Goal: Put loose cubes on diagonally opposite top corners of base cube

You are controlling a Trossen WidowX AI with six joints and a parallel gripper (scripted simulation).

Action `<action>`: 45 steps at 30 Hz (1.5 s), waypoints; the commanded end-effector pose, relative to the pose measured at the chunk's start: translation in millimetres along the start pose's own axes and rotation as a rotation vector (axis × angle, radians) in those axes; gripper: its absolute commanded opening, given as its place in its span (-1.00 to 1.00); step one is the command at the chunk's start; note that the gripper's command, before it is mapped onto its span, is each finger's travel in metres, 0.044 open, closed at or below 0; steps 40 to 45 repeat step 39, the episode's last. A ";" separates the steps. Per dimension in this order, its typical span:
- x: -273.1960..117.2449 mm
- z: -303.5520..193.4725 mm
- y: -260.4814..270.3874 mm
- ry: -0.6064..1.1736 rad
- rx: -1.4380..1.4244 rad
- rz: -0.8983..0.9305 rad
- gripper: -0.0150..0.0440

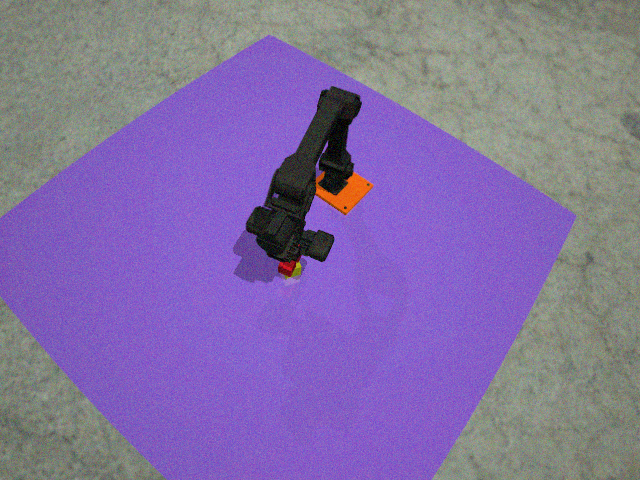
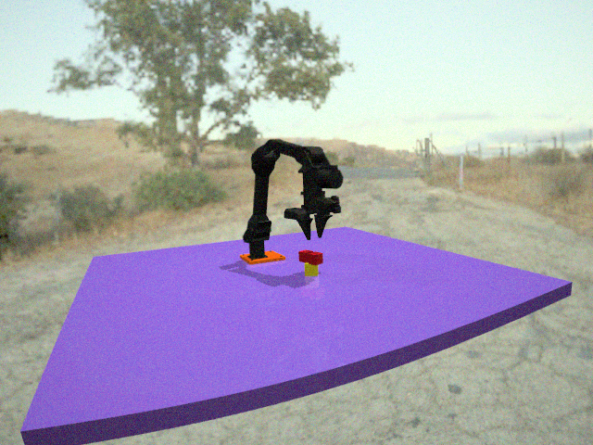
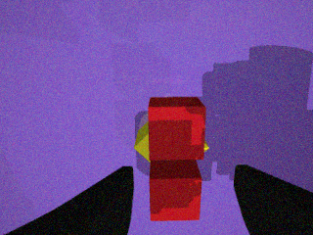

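Observation:
A yellow base cube (image 1: 296,270) (image 2: 311,270) (image 3: 141,147) stands on the purple table, two of its corners showing either side of the red cubes in the wrist view. One red cube (image 1: 286,268) (image 2: 315,259) (image 3: 176,137) rests level on it, at the upper side in the wrist view. The other red cube (image 2: 304,255) (image 3: 174,198) sits beside it at the same height, below it in the wrist view; the arm largely hides it in the top view. I cannot tell the gap between them. My gripper (image 2: 314,238) (image 3: 184,176) is open and empty above both red cubes.
The arm's orange base plate (image 1: 345,201) (image 2: 275,258) is fixed on the purple table (image 1: 217,361) (image 2: 191,345), behind the cubes in the top view and left of them in the exterior view. The arm's shadow falls beside the cubes.

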State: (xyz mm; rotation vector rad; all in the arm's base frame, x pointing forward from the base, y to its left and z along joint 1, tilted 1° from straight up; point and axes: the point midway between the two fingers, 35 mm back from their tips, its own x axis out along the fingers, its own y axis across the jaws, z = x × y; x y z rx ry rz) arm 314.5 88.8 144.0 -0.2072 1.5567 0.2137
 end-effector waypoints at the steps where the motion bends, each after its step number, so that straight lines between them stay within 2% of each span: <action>1: -7.2 1.6 0.0 -0.009 -0.001 0.000 0.20; 7: -7.2 1.6 0.0 -0.009 -0.001 0.000 0.20; 12: -5.5 -0.6 2.4 0.001 0.000 0.001 0.65; 15: -6.5 -5.6 35.9 0.001 0.000 0.004 0.86; 22: -9.1 -37.1 123.5 0.004 0.000 0.012 0.86; 45: -9.1 -38.2 125.5 0.004 0.000 0.012 0.86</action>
